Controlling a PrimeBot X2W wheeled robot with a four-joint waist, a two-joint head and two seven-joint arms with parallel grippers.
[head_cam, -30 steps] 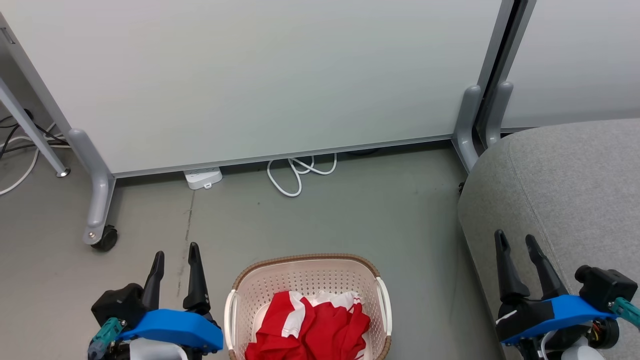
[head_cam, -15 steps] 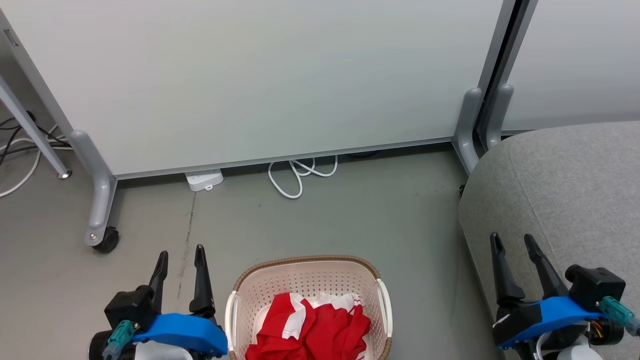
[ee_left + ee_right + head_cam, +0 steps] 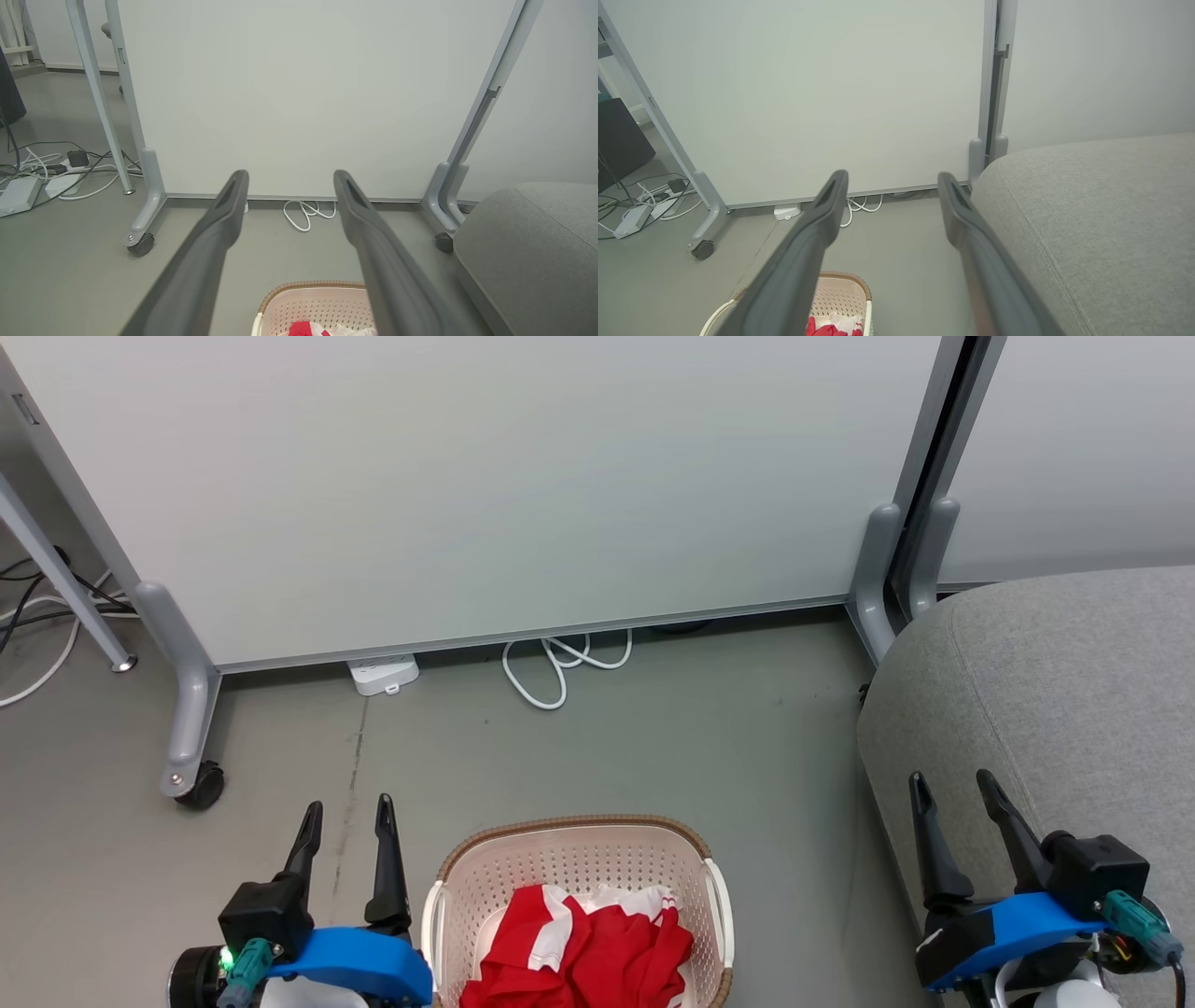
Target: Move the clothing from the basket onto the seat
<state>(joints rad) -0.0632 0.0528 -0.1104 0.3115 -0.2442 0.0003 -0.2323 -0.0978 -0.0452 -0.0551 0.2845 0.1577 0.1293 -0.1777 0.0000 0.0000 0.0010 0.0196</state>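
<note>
Clothing lies in basket, perhaps several garments; left pincer, right pincer gape

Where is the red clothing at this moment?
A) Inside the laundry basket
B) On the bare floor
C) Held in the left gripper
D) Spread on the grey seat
A: the red clothing lies bunched inside the laundry basket, which stands on the floor beside the seat.

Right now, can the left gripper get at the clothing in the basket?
Probably yes. The left gripper is open beside the basket, whose top is uncovered; the clothing lies exposed inside, so it need only clear the rim.
</note>
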